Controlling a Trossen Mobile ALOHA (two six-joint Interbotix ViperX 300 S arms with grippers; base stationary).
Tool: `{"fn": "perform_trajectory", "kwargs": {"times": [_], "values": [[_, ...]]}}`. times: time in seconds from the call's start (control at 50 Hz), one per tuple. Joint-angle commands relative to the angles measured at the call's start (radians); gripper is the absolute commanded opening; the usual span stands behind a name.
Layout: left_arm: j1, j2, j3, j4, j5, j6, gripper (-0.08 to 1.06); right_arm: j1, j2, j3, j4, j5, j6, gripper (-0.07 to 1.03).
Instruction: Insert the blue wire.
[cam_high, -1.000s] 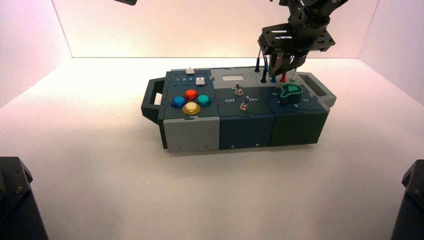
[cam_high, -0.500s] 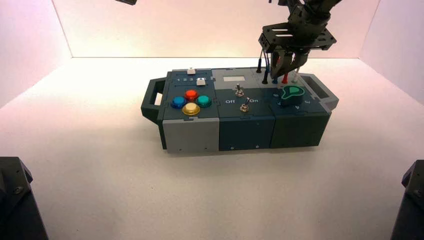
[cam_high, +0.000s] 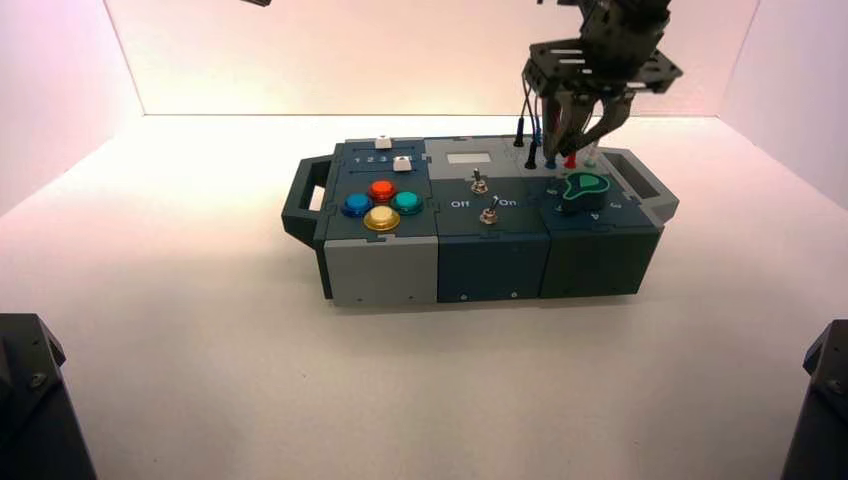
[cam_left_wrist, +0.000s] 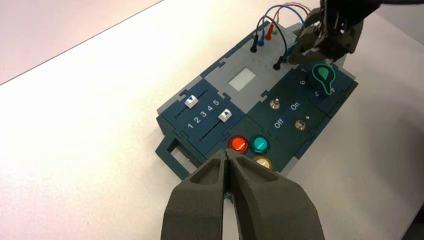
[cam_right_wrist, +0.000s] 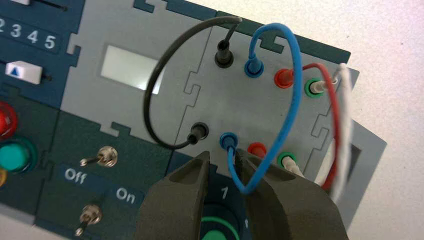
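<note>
The blue wire (cam_right_wrist: 295, 65) arches over the grey panel at the box's back right. Its far plug (cam_right_wrist: 253, 67) and near plug (cam_right_wrist: 229, 141) each stand in a blue socket. My right gripper (cam_right_wrist: 222, 156) is open just above the near plug, and the wire's lower loop passes between its fingers without being pinched. In the high view the right gripper (cam_high: 585, 135) hovers over the row of plugs, with the blue plug (cam_high: 550, 160) below it. My left gripper (cam_left_wrist: 227, 156) is shut and empty, held high off the box's left end.
A black wire (cam_right_wrist: 150, 85), a red wire (cam_right_wrist: 336, 110) and a white wire (cam_right_wrist: 346, 125) are plugged in beside the blue one. The green knob (cam_high: 583, 187) sits just in front of the sockets. Two toggle switches (cam_high: 484, 196) and coloured buttons (cam_high: 382, 203) lie further left.
My right gripper has risen a little above the plugs and drifted slightly right. The left arm has not moved.
</note>
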Motion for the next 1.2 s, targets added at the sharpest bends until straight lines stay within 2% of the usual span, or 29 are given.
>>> {"fn": "perform_trajectory", "kwargs": {"times": [0.02,0.24,0.76,1.04,1.2], "values": [[-0.003,-0.006,-0.009,0.002,-0.006,0.003,-0.03,0.005,-0.052,-0.026,0.000,0.023,-0.002,0.29],[-0.003,-0.009,-0.003,0.000,-0.023,0.003,-0.03,0.005,-0.095,-0.021,0.000,0.067,-0.002,0.29],[0.012,-0.014,0.011,0.002,-0.052,0.003,-0.03,0.000,-0.201,0.029,0.000,0.074,0.003,0.29],[0.017,-0.015,0.026,0.002,-0.092,-0.006,-0.03,0.002,-0.287,0.066,0.015,0.081,0.006,0.29],[0.031,-0.029,0.052,0.002,-0.169,-0.006,-0.03,0.000,-0.396,0.095,0.012,0.071,0.008,0.26]]}}
